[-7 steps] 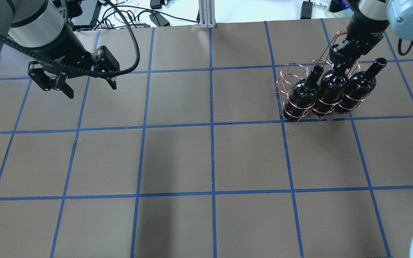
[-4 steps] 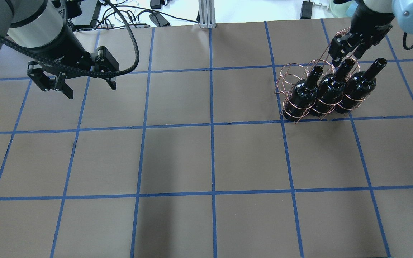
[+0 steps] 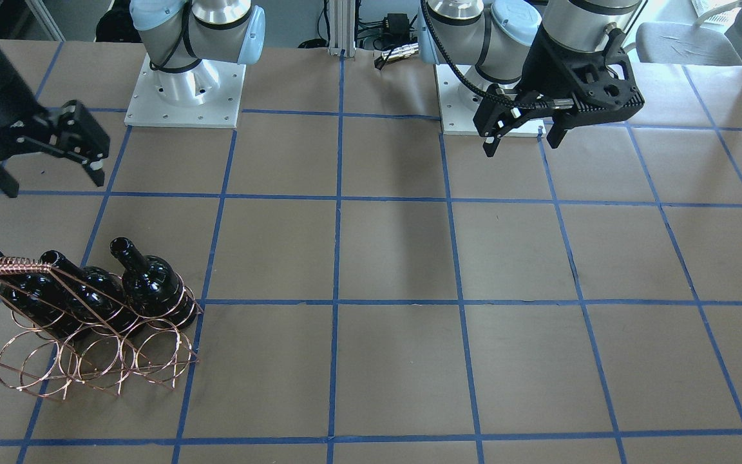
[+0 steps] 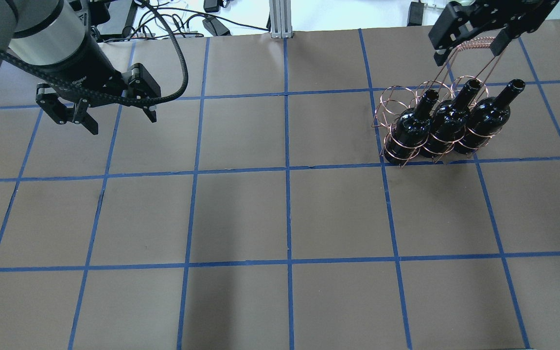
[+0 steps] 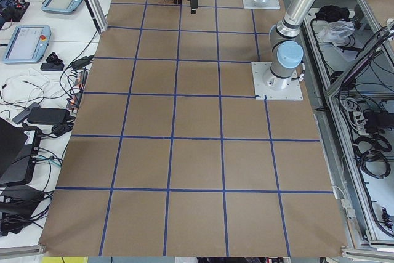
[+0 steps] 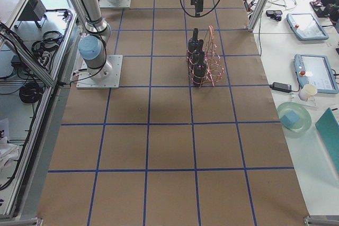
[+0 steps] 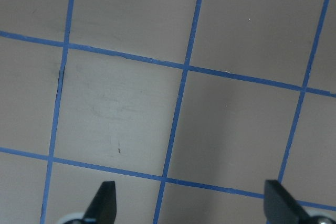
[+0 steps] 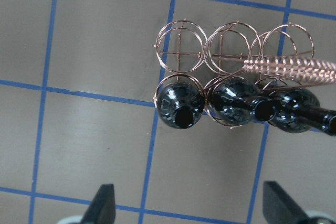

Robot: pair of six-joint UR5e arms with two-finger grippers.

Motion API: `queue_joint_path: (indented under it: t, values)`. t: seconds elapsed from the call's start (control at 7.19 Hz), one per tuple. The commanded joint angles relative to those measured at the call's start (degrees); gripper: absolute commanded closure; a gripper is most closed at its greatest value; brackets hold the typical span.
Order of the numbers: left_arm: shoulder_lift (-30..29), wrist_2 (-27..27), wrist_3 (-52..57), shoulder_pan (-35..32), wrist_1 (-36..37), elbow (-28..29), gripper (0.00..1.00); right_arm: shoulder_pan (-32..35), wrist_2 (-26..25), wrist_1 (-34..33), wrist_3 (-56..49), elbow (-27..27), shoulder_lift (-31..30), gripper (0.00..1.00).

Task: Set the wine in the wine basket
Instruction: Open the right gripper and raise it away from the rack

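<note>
The rose-copper wire wine basket (image 4: 383, 104) stands at the table's far right. Three near-black wine bottles stand upright in its row nearer the robot: left (image 4: 409, 129), middle (image 4: 447, 121) and right (image 4: 486, 116). The basket's other row of rings (image 8: 180, 54) is empty. My right gripper (image 4: 467, 54) is open and empty, high above the braided handle (image 4: 470, 45) and touching nothing. In the right wrist view the bottle tops (image 8: 178, 107) lie beyond its fingers (image 8: 105, 203). My left gripper (image 4: 123, 121) is open and empty over the far left of the table.
The brown table top (image 4: 285, 218) carries a grid of blue tape. Both arm bases (image 3: 184, 90) are bolted at the robot's edge. Cables and power bricks (image 4: 212, 24) lie beyond the far edge. Tablets and a cup (image 6: 307, 91) sit on a side bench.
My right gripper has lifted off the middle bottle's neck and gone up and away over the handle. The bottle stays standing in the basket. The left arm has barely moved.
</note>
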Motion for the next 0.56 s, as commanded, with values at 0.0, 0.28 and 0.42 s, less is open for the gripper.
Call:
queue_joint_path:
  t: [0.0,0.28,0.42]
  values:
    - [0.01,0.12,0.09,0.07,0.13,0.09,0.0,9.24,-0.93,1.81,15.17,1.13,-0.76,0.0]
    - [0.01,0.12,0.0,0.07,0.3,0.0,0.0,9.27,-1.55,1.2,15.6,3.24,-0.85,0.0]
    - [0.01,0.12,0.0,0.07,0.22,0.0,0.0,8.75,-1.64,1.37,15.68,3.25,-0.85,0.0]
